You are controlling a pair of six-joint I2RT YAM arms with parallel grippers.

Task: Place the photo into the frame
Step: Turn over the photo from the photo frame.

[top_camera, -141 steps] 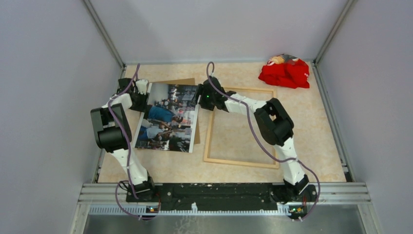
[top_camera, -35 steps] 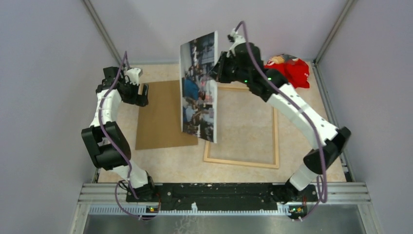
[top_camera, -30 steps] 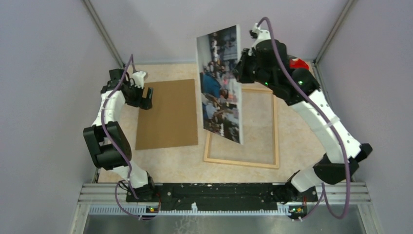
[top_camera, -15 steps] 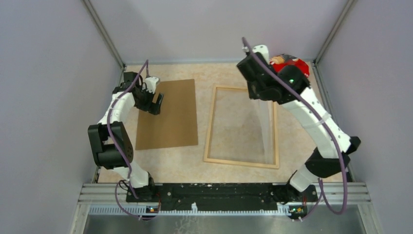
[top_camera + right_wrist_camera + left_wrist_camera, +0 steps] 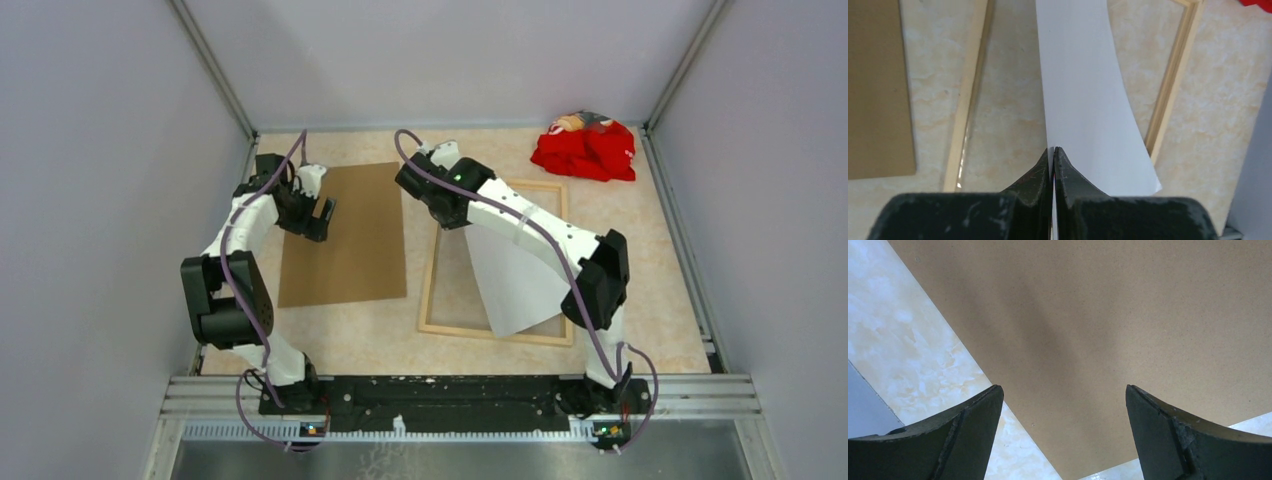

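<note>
Photo [image 5: 515,275] lowered, white back up, skewed across frame [image 5: 431,270]; right gripper [image 5: 1052,150] clamped on its edge, left gripper [image 5: 1063,388] apart; square corners inside frame before release.

the right arm [image 5: 545,235] is stretching low and diagonally across the frame [image 5: 431,290], and the photo [image 5: 515,285], white back up, is slanting over the frame's middle and near right, leaving its left side and far right part uncovered. the left gripper [image 5: 322,212] is hanging wide-jawed above the brown backing board [image 5: 350,255]. a narrow lane of table [image 5: 417,250] is running between board and frame. the red cloth [image 5: 585,152] is sitting well apart in the far right corner.
</note>
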